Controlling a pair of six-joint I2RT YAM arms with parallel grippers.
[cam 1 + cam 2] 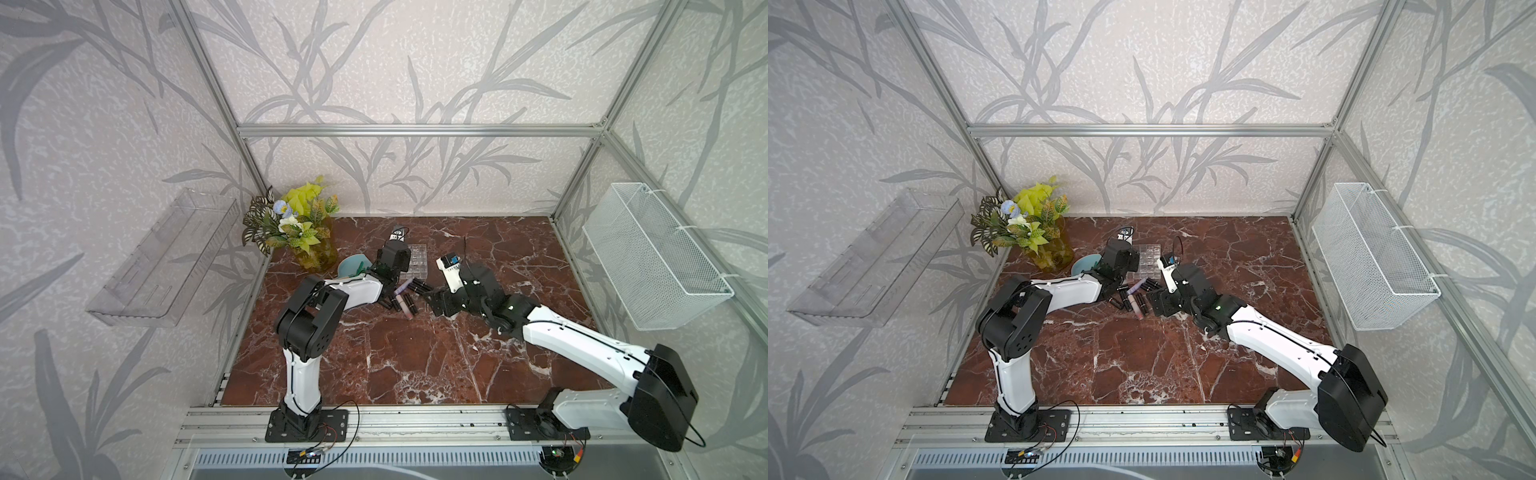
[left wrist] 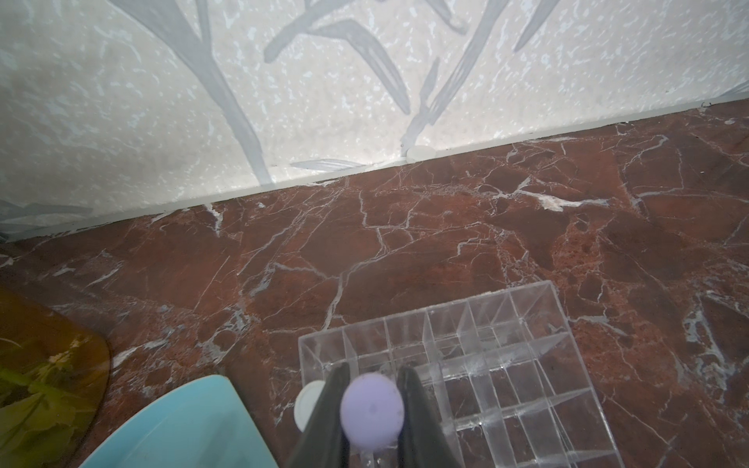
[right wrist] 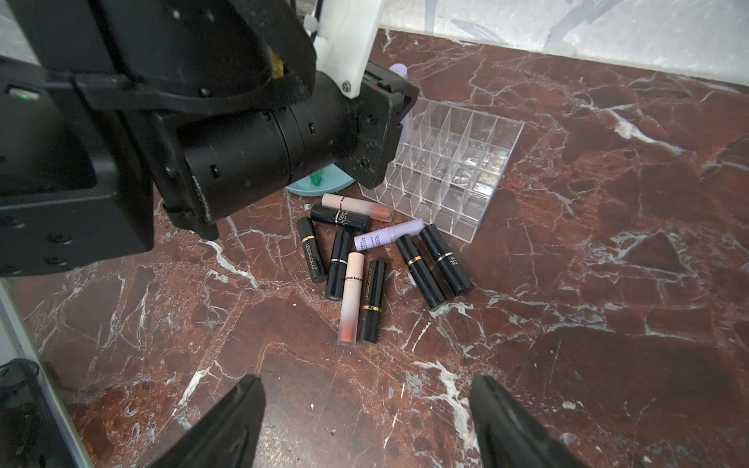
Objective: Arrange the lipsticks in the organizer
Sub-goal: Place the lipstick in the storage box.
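Left pincer [image 2: 373,379] grips smooth lilac cylindrical lipstick [image 2: 372,413]

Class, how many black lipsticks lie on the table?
6 black lipsticks, piled by the organizer: four among the pink tubes, two paired beside the lilac tube. Others may be hidden.

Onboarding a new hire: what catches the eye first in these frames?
The left gripper clamps a lilac lipstick at the edge of the clear organizer. Beside it, nine more lipsticks lie loose on the red marble table, with the right gripper open and facing them.
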